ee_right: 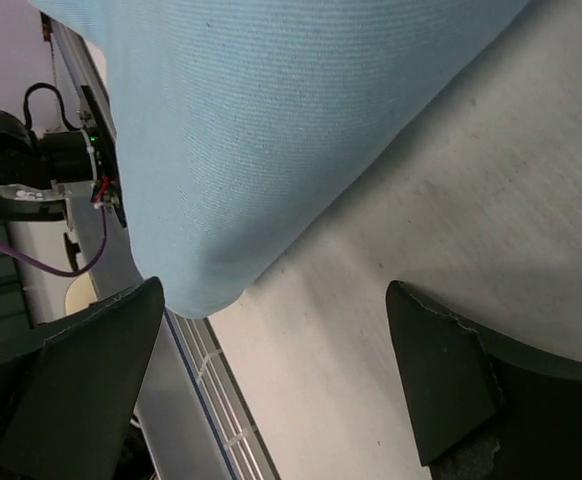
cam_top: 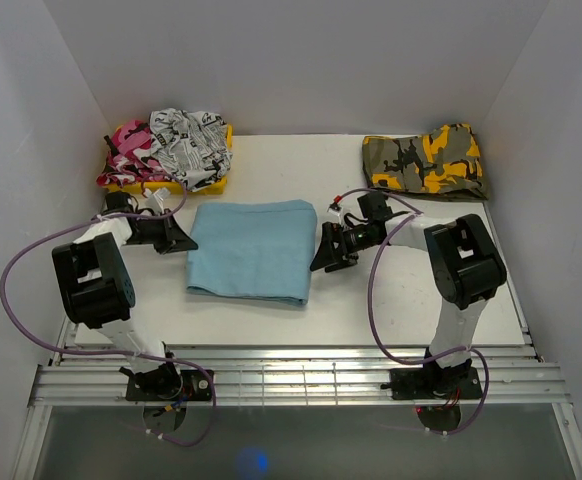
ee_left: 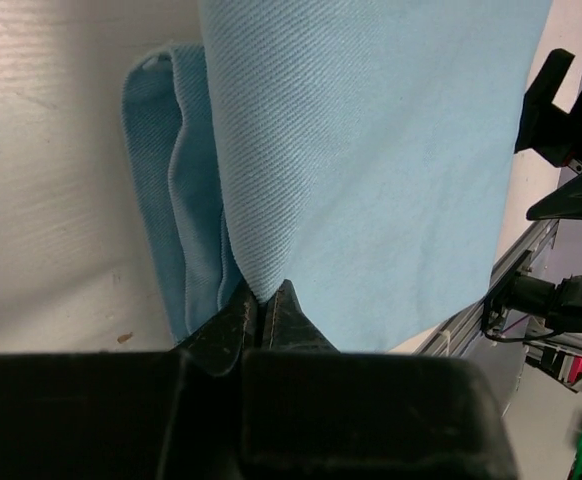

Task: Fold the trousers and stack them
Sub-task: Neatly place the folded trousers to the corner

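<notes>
**Layout, seen from above.** We find the trousers [cam_top: 253,250] lying folded at the middle of the counter [cam_top: 371,310]. The left pincer [cam_top: 185,240] meets their left edge and touches the cloth. The right pincer [cam_top: 323,253] stands just beside their right edge, with the cloth ahead of its tips, not between them. Behind the left pincer, in the far left corner, a tray [cam_top: 207,186] holds a heap of garments [cam_top: 176,145]. In the far right corner we find a folded garment [cam_top: 426,162] on the counter, well apart from the trousers. A rail frame [cam_top: 301,378] runs along the near edge and bears both arm bases.
</notes>
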Controlling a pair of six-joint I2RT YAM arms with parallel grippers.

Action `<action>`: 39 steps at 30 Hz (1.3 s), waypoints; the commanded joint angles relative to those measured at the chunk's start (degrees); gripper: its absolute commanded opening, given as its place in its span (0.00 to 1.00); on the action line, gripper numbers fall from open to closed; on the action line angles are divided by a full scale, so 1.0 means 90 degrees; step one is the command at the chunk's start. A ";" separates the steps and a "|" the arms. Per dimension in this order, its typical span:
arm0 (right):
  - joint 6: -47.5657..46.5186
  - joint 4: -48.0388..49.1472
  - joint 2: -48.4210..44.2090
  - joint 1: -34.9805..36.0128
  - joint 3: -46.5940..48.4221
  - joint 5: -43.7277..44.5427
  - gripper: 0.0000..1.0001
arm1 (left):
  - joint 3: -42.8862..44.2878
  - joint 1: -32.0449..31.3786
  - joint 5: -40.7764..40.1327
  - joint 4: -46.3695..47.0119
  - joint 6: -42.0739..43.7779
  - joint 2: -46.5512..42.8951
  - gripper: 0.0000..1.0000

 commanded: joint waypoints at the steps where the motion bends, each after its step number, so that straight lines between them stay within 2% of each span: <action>1: 0.0504 0.0819 0.0342 0.0027 -0.0150 -0.0248 0.98 | 0.0288 0.0007 0.0488 0.0259 0.0116 -0.0130 0.00; 2: 0.0534 0.0897 0.0391 0.0027 -0.0169 -0.0257 0.98 | 0.0269 0.0007 0.1002 0.0259 0.0214 -0.0218 0.00; 6: 0.0787 0.1229 0.0547 0.0017 -0.0296 -0.0374 0.98 | 0.0084 -0.0130 0.1407 0.0317 0.0712 -0.0842 0.00; 9: 0.0837 0.1424 0.0586 0.0027 -0.0325 -0.0452 0.98 | 0.0132 -0.0140 0.1486 0.0424 0.0918 -0.1156 0.00; 14: 0.0778 0.1357 0.0655 0.0027 -0.0189 -0.0482 0.98 | 0.0493 -0.0150 0.1350 0.0571 0.0909 -0.0961 0.00; 18: 0.0739 0.1318 0.0762 0.0017 -0.0072 -0.0414 0.98 | 0.0523 -0.0159 0.1038 0.0717 0.0908 -0.0426 0.00; 20: 0.0729 0.1318 0.0792 0.0026 -0.0023 -0.0317 0.98 | 0.0348 -0.0159 0.0589 0.0815 0.0937 -0.0219 0.00; 23: 0.0788 0.1347 0.0909 0.0027 -0.0013 -0.0228 0.98 | 0.0055 -0.0150 -0.0134 0.1487 0.0713 0.0200 0.00; 29: 0.1402 0.2067 0.1192 0.0085 -0.0140 -0.0384 0.98 | -0.0170 -0.0179 -0.0787 0.1674 0.0528 0.0855 0.00; 31: 0.1568 0.2293 0.1319 0.0134 -0.0120 -0.0404 0.97 | -0.0190 -0.0179 -0.1042 0.1772 0.0391 0.0963 0.04; 33: 0.1784 0.2596 0.1494 0.0241 -0.0043 -0.0443 0.88 | -0.0035 -0.0179 -0.1141 0.1636 0.0303 0.1216 0.13; 34: 0.1823 0.2655 0.1543 0.0261 0.0064 -0.0443 0.81 | 0.0005 -0.0179 -0.1102 0.1587 0.0283 0.1275 0.23; 35: 0.1891 0.2742 0.1611 0.0271 0.0123 -0.0462 0.61 | 0.0034 -0.0179 -0.1063 0.1539 0.0244 0.1305 0.28; 36: 0.1911 0.2811 0.1641 0.0261 0.0182 -0.0463 0.50 | 0.0063 -0.0179 -0.0957 0.1432 0.0244 0.1286 0.32; 37: 0.1863 0.2783 0.1651 0.0251 0.0269 -0.0443 0.37 | 0.0093 -0.0169 -0.0868 0.1373 0.0292 0.1237 0.44; 38: 0.1794 0.2705 0.1651 0.0164 0.0444 -0.0424 0.11 | 0.0074 -0.0169 -0.0800 0.1333 0.0399 0.1140 0.49; 39: 0.1610 0.2434 0.1612 0.0105 0.0533 -0.0337 0.08 | 0.0025 -0.0179 -0.0741 0.1304 0.0468 0.0839 0.55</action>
